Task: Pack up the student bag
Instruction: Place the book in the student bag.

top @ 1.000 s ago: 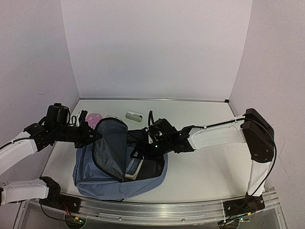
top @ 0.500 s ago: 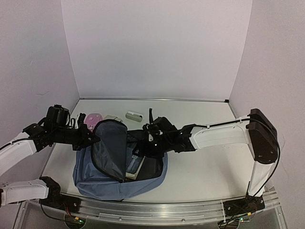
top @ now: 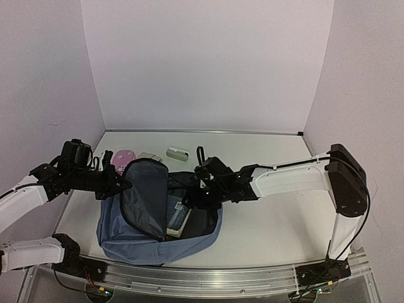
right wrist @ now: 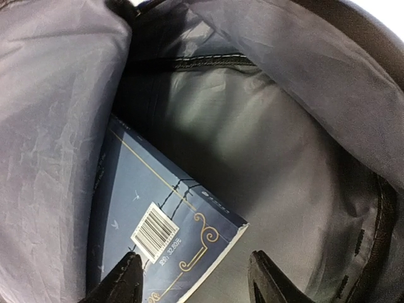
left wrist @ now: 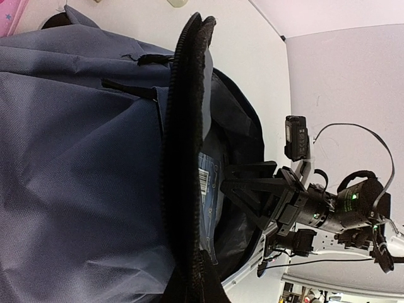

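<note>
student bag (top: pixel 132 238): dusty-blue soft woven fabric, slumped, unzipped. Ribbed black zip rim (left wrist: pixel 183 158) pinched in left pincer (top: pixel 120 184), tips pressed together. Right pincer (right wrist: pixel 194 260) spread inside bag, surrounded by crinkled grey lining (right wrist: pixel 265 126). Flat glossy blue book (right wrist: pixel 158 202), barcoded, seen just ahead, corner between fingers.

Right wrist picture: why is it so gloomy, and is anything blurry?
Right wrist view: the camera looks inside the student bag, so its fabric shades everything; the book is sharp, its barcode clear, while the fingertips are dark silhouettes. Top external view: bright, even light. Left wrist view: the bag's flap edge, close up, is near-black.
</note>
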`<state>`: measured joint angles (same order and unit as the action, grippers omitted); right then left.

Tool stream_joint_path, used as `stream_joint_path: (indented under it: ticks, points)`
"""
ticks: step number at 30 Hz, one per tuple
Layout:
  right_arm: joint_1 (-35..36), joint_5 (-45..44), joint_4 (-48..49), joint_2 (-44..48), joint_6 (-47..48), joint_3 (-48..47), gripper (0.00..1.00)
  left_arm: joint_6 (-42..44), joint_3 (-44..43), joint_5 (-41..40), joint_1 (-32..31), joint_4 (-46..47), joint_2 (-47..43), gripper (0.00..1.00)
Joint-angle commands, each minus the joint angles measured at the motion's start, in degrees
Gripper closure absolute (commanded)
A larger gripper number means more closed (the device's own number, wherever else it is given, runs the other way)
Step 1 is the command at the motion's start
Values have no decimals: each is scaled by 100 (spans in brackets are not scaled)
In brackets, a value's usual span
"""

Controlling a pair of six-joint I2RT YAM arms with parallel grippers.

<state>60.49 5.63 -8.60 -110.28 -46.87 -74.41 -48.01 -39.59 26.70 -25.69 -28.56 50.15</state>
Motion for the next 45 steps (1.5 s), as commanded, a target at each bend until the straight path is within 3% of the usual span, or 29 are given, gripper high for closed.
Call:
stream_joint_path:
  ticks: [1,20,24,28,35,37,42,45]
  points:
    - [34,139,-10,-346,164,-491,48,61,-55,-121,20,31,-25,100]
    - [554,1223,798,-1055,231,-1332,54,-132,-6,-497,20,-462,-45,100]
    - [568,828,816,-828,190,-1164,53,-388,107,-904,17,-899,-113,100]
    - [518,125,759,-299,118,-710,47,-575,216,-1234,20,-1466,-131,100]
    - [331,-992,492,903,209,-9,37,-868,495,-998,20,-1990,-281,99]
    - [268,-1221,365,1229,278,87,34,-913,511,-959,20,-2120,-365,92]
    - [15,-1548,134,1856,494,275,24,-887,198,-1011,20,-2329,-578,44]
    - [-170,-1628,25,2114,612,399,20,-569,-377,-1244,20,-2647,-464,29]
